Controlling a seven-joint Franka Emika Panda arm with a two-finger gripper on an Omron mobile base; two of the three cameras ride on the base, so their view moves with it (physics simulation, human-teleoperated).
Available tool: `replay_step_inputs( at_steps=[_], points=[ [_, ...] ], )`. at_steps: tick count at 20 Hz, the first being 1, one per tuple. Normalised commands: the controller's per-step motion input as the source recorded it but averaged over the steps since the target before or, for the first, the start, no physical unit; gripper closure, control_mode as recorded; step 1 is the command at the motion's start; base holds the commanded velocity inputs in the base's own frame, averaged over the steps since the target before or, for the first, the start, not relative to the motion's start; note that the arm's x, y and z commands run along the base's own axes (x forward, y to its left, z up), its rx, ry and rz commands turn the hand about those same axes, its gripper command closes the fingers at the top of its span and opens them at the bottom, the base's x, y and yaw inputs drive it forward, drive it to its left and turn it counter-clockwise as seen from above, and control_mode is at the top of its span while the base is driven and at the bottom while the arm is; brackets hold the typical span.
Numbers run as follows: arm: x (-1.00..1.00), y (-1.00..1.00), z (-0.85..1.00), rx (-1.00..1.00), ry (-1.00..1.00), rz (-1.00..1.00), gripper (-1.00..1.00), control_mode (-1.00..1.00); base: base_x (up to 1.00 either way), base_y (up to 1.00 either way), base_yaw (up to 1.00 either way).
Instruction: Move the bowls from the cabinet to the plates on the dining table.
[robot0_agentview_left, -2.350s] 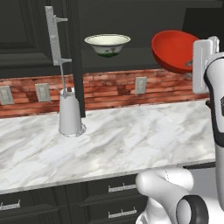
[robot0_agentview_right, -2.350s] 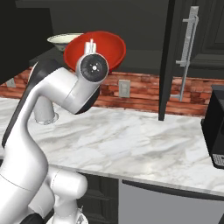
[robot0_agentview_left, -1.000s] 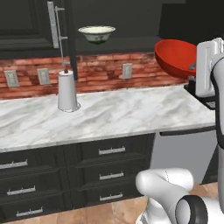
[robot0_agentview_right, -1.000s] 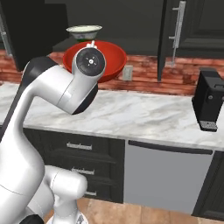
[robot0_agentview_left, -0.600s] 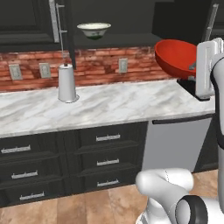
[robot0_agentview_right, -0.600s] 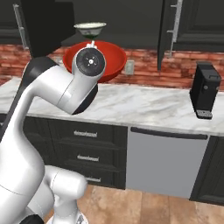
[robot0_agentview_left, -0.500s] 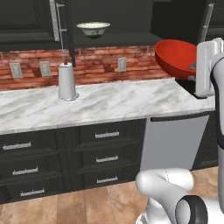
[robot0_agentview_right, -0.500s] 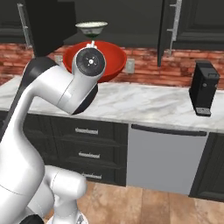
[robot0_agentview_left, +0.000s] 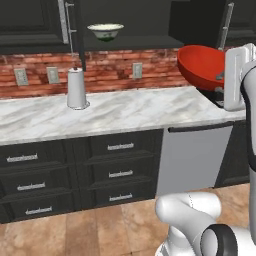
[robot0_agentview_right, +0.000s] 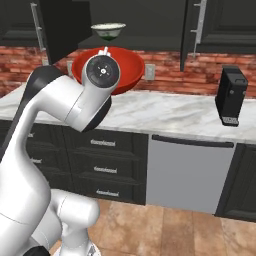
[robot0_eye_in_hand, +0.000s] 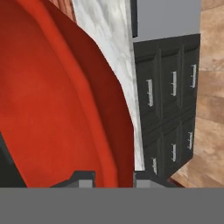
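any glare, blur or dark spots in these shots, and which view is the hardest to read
Left base view: even flat light, soft sheen on the red bowl, the cabinet interior nearly black around the cream-white bowl. Right base view: sharp, faint highlights on the marble counter. Hand view: hardest to read, the red bowl sits so close that it looks soft and crowds the frame above the end effector.
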Motion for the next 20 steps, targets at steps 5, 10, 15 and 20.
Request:
replay_step_inputs(
  at_steps=[5, 10, 15, 20],
  points=[
    [0.0, 0.0, 0.0, 0.0, 0.0, 0.0, 1.0, 1.0, -0.62, 0.0, 0.0],
    [0.0, 0.0, 0.0, 0.0, 0.0, 0.0, 1.0, 1.0, -0.33, -0.11, -0.11],
    [0.0, 0.0, 0.0, 0.0, 0.0, 0.0, 1.0, 1.0, 0.0, 0.0, -0.25],
    [0.0, 0.0, 0.0, 0.0, 0.0, 0.0, 1.0, 1.0, 0.0, 0.0, -0.25]
  ],
)
